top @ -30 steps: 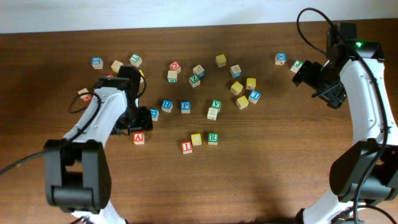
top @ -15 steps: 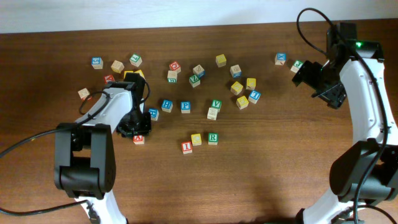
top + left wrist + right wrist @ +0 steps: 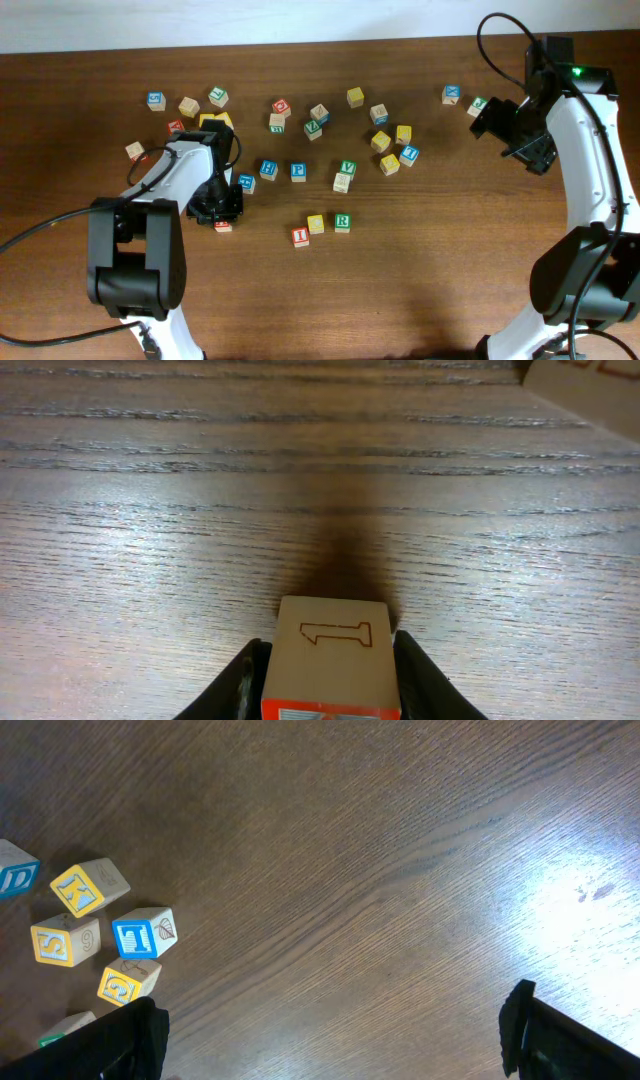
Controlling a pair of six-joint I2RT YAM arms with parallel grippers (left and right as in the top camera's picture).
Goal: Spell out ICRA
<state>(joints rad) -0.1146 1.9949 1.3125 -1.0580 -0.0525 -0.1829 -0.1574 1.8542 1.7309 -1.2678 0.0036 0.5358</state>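
Left gripper (image 3: 219, 209) narrow, jaws against both sides of A cube (image 3: 330, 650), sitting on worktop (image 3: 420, 290). I cube (image 3: 299, 236), C cube (image 3: 316, 224), R cube (image 3: 342, 221) lie to its right; free spot just past R cube. Right gripper (image 3: 330, 1030) wide, empty, well apart.

Loose cubes (image 3: 389, 164) crowd the middle, table (image 3: 450, 285) nearer the bases — open passage

Dark wood table (image 3: 400, 290) — scattered letter cubes (image 3: 300, 237).
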